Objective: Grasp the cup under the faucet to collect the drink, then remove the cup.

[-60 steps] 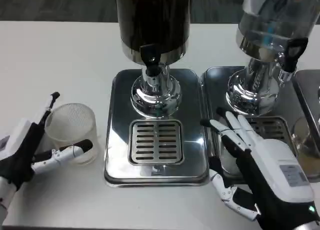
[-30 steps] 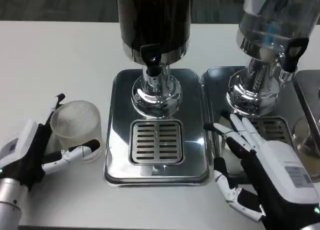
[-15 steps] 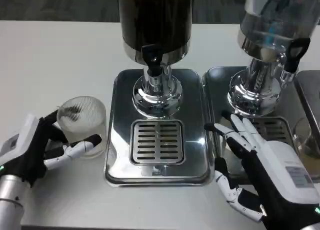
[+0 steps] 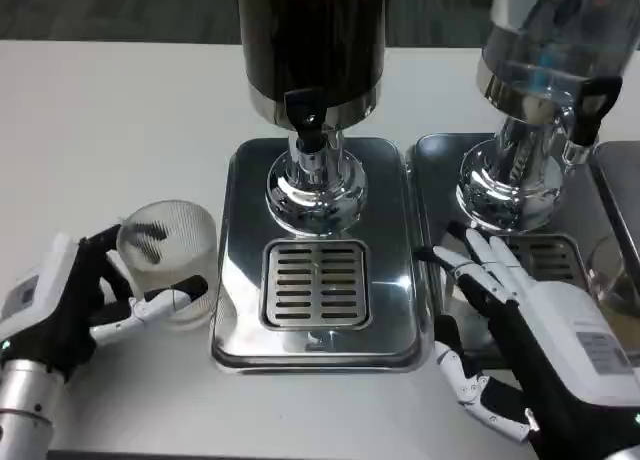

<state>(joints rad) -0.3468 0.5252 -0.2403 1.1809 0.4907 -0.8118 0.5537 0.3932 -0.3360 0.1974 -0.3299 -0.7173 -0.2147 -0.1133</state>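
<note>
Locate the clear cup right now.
Head view, picture's left: the clear cup stands on the white table, just left of the dark dispenser's drip tray, held in the left robot hand.

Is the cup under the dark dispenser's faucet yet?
No: the cup stands on the table left of the drip tray, in the left hand.

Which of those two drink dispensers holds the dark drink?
The dispenser nearer the cup, the left one: its tank looks almost black. The right dispenser has a clear, pale tank.
</note>
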